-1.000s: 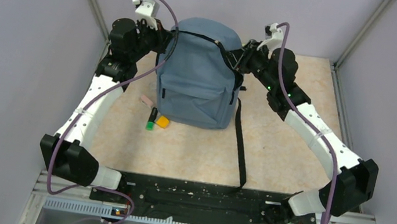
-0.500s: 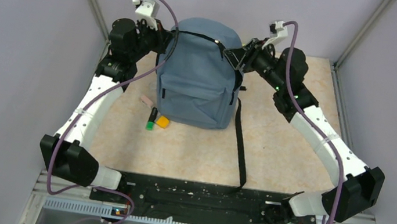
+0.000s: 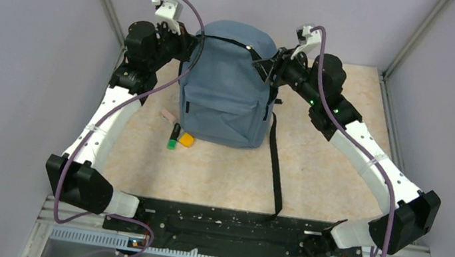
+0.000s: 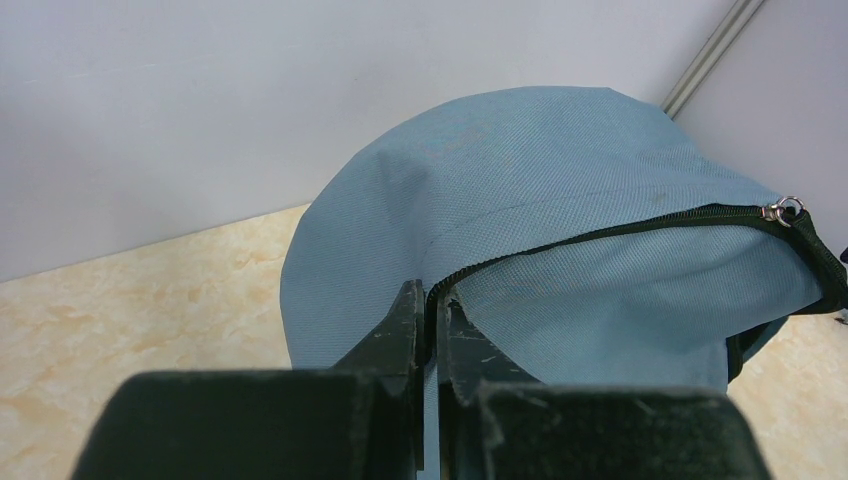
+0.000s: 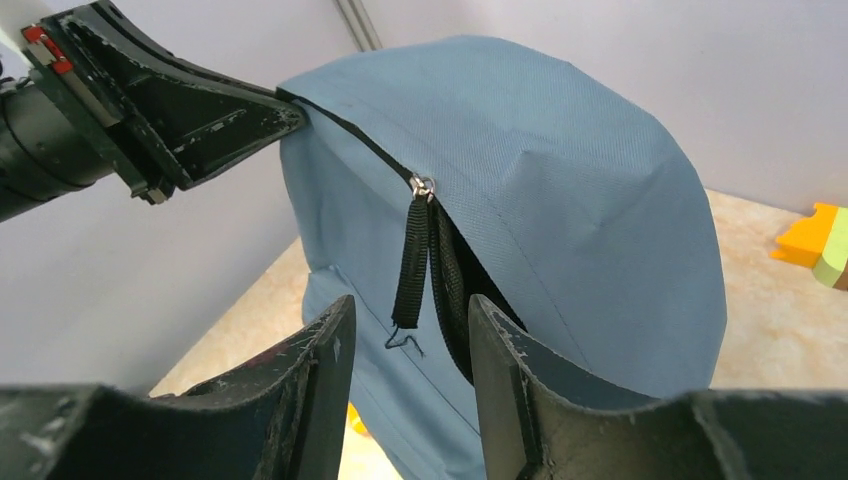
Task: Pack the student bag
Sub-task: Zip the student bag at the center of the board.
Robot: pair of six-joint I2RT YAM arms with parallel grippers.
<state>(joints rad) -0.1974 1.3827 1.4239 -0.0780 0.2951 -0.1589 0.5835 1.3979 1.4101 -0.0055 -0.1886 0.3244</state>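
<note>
The grey-blue student bag (image 3: 227, 85) stands upright at the far middle of the table. My left gripper (image 3: 191, 41) is shut on the bag's zipper seam at its upper left; the left wrist view shows the jaws (image 4: 432, 305) pinching the black zipper line. The zipper slider (image 4: 785, 210) sits near the top right, with the zipper gaping below it. My right gripper (image 3: 265, 68) is open at the bag's upper right. In the right wrist view its fingers (image 5: 410, 305) stand either side of the hanging black zipper pull strap (image 5: 412, 265), not touching it.
A green highlighter (image 3: 174, 136), an orange item (image 3: 186, 139) and a pink eraser (image 3: 167, 115) lie by the bag's lower left corner. A black shoulder strap (image 3: 276, 162) trails across the table toward the near edge. Walls stand close behind the bag.
My right gripper drew back a little to the right, then came back left to the zipper pull. The left arm and the bag have not moved.
</note>
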